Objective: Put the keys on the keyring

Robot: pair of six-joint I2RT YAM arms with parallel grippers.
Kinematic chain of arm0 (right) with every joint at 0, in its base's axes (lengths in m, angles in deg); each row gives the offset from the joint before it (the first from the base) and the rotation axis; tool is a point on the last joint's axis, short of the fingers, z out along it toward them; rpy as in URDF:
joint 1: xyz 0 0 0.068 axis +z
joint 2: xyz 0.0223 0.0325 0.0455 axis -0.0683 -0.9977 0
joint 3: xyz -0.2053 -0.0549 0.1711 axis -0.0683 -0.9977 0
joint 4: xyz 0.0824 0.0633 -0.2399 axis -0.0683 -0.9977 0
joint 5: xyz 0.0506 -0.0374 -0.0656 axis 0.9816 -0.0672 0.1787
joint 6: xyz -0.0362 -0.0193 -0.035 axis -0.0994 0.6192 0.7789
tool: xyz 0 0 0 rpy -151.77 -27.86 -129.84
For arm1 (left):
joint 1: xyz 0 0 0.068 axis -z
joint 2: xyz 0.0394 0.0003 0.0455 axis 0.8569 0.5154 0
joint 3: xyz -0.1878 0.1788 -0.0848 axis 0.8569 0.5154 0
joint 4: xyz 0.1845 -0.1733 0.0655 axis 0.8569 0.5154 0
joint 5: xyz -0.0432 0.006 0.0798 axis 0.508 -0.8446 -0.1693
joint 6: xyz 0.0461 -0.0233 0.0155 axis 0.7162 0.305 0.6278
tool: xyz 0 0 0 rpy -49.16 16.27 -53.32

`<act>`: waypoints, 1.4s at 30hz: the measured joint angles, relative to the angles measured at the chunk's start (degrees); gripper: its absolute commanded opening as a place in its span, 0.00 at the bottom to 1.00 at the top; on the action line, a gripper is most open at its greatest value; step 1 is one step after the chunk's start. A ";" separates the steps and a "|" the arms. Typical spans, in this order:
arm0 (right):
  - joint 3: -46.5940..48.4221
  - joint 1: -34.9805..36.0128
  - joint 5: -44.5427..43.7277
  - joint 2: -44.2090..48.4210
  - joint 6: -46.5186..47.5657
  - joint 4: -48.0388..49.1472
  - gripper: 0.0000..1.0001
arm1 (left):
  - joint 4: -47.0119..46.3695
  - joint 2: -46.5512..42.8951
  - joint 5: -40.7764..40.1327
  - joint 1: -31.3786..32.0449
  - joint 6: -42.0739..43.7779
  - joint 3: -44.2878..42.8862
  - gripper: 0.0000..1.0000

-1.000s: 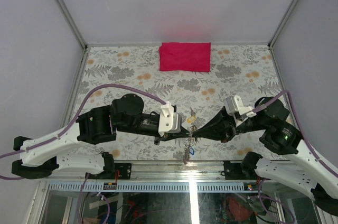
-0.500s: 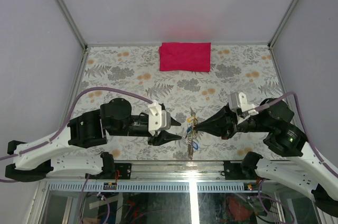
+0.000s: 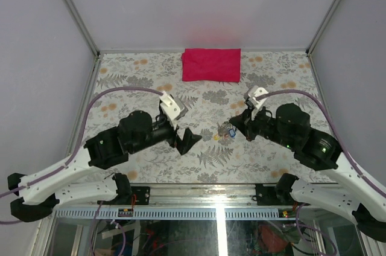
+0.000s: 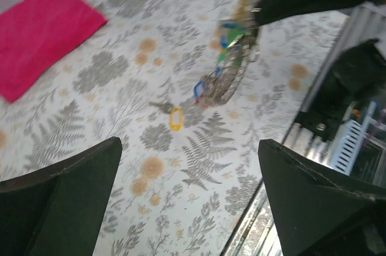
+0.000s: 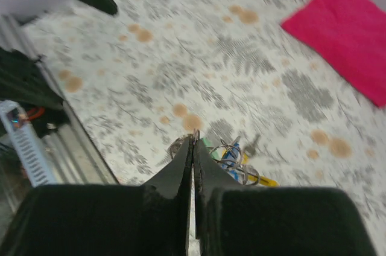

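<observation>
My right gripper (image 5: 194,138) is shut on the thin silvery keyring (image 5: 178,145), pinched at its fingertips. A bunch of keys (image 5: 236,158) with blue, green and yellow heads hangs from the ring, high over the flowered table. In the top view the bunch (image 3: 225,130) sits just left of the right gripper (image 3: 233,122). In the left wrist view the bunch (image 4: 232,57) dangles and a yellow-headed key (image 4: 175,118) rests on the table; whether it is on the ring I cannot tell. My left gripper (image 3: 187,130) stands wide open and holds nothing, left of the bunch, apart from it (image 4: 190,147).
A red cloth (image 3: 211,64) lies flat at the back of the table (image 3: 132,81). The metal rail of the table's near edge (image 3: 199,189) runs behind both arms. Grey walls close in the left, right and far sides.
The left gripper opened, let go of the bunch and drew back to the left. The right gripper carried the keyring and keys away from the near edge toward the table's middle.
</observation>
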 measured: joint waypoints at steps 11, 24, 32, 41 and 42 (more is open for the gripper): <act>0.57 -1.40 -17.11 -8.09 -4.09 -13.51 0.00 | -3.45 7.30 6.40 -20.68 -6.40 5.09 1.00; -7.45 -29.88 -7.85 -20.35 -5.88 -10.54 0.03 | -2.99 10.62 4.00 -23.61 -11.76 5.55 1.00; -8.79 -39.47 -6.49 -28.30 -6.05 2.67 0.28 | -2.36 11.98 2.19 -23.74 -16.15 6.49 1.00; -11.61 -42.77 -0.13 -29.42 -9.31 11.37 0.70 | -1.95 14.53 8.22 -32.54 -20.04 9.33 1.00; -11.93 -42.80 0.22 -28.26 -9.84 12.00 0.74 | -1.90 14.56 8.98 -33.83 -20.22 9.73 1.00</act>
